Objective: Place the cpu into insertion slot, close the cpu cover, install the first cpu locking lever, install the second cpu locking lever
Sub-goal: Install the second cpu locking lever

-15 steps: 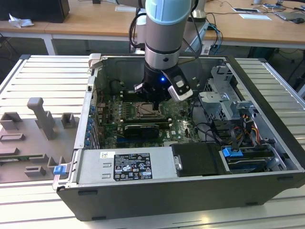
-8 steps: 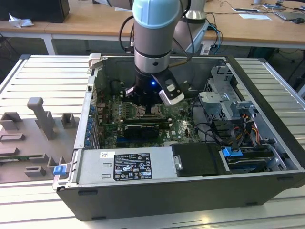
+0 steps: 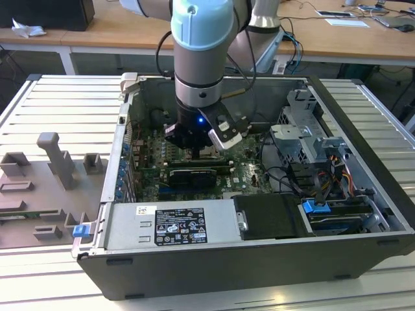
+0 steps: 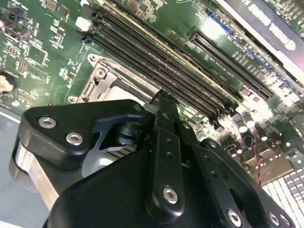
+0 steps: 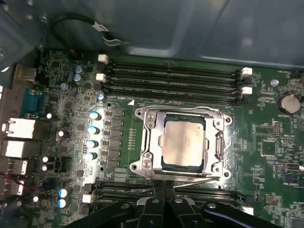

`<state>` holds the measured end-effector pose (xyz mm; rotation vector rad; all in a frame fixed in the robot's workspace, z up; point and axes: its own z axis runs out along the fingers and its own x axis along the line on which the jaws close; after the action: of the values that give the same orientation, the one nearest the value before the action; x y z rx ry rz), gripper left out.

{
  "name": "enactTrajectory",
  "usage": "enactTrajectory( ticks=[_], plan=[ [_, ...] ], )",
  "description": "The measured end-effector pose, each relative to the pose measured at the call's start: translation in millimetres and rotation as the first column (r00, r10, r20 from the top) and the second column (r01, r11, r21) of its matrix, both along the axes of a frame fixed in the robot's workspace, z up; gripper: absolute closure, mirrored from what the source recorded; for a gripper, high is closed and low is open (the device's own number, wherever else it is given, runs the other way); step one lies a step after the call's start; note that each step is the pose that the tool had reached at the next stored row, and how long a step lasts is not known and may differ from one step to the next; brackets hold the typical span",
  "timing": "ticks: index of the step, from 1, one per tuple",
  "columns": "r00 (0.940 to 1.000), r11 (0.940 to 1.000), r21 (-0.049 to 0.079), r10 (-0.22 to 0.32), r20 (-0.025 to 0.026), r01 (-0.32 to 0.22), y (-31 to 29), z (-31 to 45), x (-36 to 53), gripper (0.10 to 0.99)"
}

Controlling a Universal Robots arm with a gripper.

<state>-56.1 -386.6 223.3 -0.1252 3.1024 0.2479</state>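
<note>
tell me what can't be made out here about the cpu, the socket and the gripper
- Fingertips of the gripper: in the first wrist view too dark and close together to tell open from shut.
- The cpu sits in the insertion slot under the cpu cover; whether the levers are latched is too fine to tell.
- Exterior view: the gripper's body hides the socket.

one cpu (image 5: pixel 184 141), in one insertion slot (image 5: pixel 148 142), under one cpu cover (image 5: pixel 216 124). four long memory slots (image 5: pixel 173 80) along far edge of socket in first wrist view. one motherboard (image 5: pixel 71 118). one computer case (image 3: pixel 214 259). one gripper (image 5: pixel 164 187). one round coin battery (image 5: pixel 289 102).
</note>
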Motion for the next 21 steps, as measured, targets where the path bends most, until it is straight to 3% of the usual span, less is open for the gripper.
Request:
enactTrajectory(
  ticks=[2, 4, 7, 11, 12, 13, 21],
  plan=[
    [1.0000, 0.9991, 0.042, 0.000, 0.0002, 0.000, -6.2, -0.6, -1.6, 0.980],
    [1.0000, 0.9981, 0.062, 0.000, 0.0001, 0.000, -12.1, -1.0, -5.2, 0.980],
    [1.0000, 0.9972, 0.075, 0.001, 0.0001, -0.001, -16.3, -2.8, -11.8, 0.980],
    [1.0000, 0.9968, 0.080, 0.002, 0.0002, -0.002, -16.4, -11.6, -13.7, 0.980],
    [1.0000, 0.9963, 0.086, 0.003, 0.0000, -0.003, -16.4, -12.2, -14.4, 0.980],
    [1.0000, 0.9942, 0.108, 0.004, 0.0004, -0.004, -17.1, -14.1, -16.6, 0.980],
    [0.9999, 0.9892, 0.146, 0.010, 0.0004, -0.010, -17.8, -25.2, -25.0, 0.980]
  ],
)
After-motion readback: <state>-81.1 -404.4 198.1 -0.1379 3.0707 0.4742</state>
